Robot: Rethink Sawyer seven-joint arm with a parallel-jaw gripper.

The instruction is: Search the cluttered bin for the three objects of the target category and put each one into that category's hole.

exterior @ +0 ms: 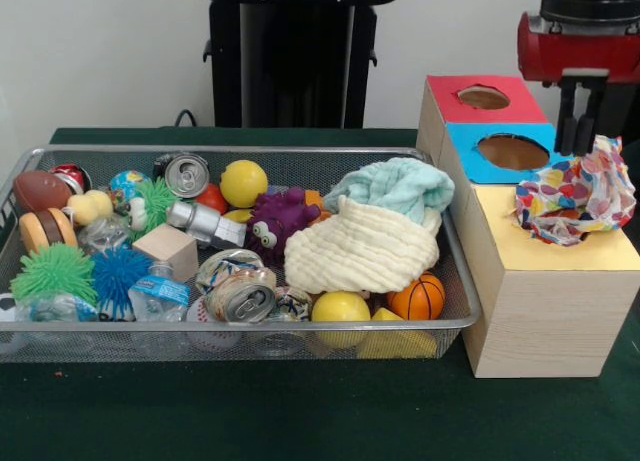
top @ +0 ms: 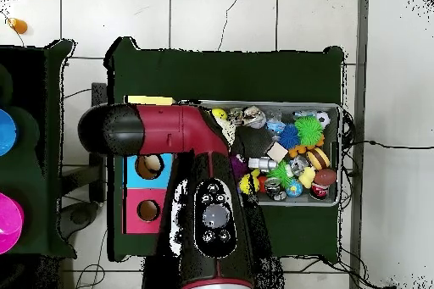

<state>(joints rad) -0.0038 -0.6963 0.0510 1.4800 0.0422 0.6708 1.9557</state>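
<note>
The wire mesh bin [exterior: 460, 281] sits on the green table and is full of clutter; it also shows in the overhead view [top: 339, 146]. One white cloth with multicoloured spots [exterior: 575, 199] lies bunched on the yellow surround [exterior: 580, 253] of the pale wood box and covers its hole. My gripper [exterior: 578, 146] hangs straight above the cloth, its tips at the cloth's top edge. In the overhead view my arm [top: 212, 209] hides the gripper, the cloth and the yellow hole. I see no other spotted cloth plainly in the bin.
Blue-surround hole [exterior: 512, 151] and red-surround hole [exterior: 484, 97] lie behind the yellow one. In the bin are a mint cloth [exterior: 395, 186], a cream cloth [exterior: 362, 249], a purple toy [exterior: 282, 221], cans, balls, a wood block [exterior: 166, 249] and spiky balls.
</note>
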